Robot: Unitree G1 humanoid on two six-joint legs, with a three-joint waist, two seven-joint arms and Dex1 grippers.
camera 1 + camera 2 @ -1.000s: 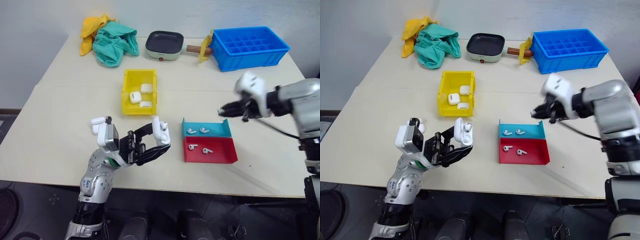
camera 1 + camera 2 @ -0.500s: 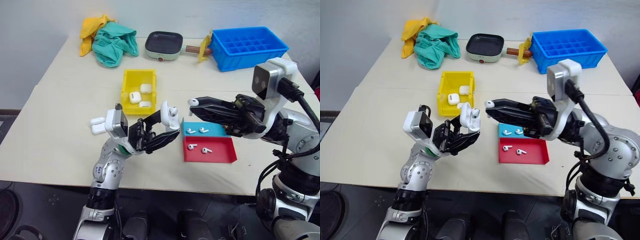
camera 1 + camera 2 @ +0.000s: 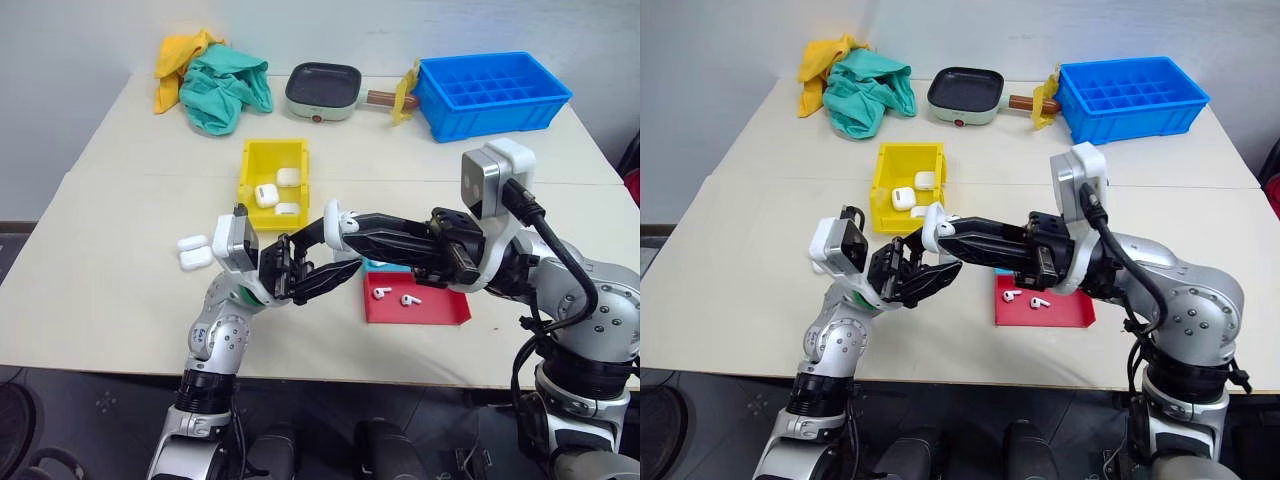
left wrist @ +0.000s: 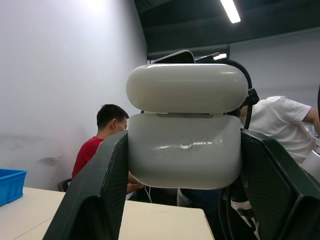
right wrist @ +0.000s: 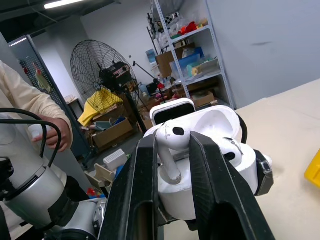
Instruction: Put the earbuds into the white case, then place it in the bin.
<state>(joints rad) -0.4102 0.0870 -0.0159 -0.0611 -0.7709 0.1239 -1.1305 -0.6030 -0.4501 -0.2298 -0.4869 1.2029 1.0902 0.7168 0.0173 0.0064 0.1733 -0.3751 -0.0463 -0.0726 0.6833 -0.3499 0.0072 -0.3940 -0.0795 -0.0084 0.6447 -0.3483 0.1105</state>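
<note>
My left gripper is shut on the white case, holding it up above the table with its lid hinged open. My right gripper reaches in from the right, shut on an earbud held right at the case's open mouth. In the head views the two grippers meet at the case. Two more earbuds lie in the red tray. The yellow bin stands behind them, holding three cases.
Two spare cases lie on the table left of my left arm. A teal tray is mostly hidden behind my right arm. At the back stand a blue gridded crate, a small pan and crumpled cloths.
My right gripper has swung in from the right with the earbud and now meets the open case. The left gripper and case have moved a little up and to the right.
</note>
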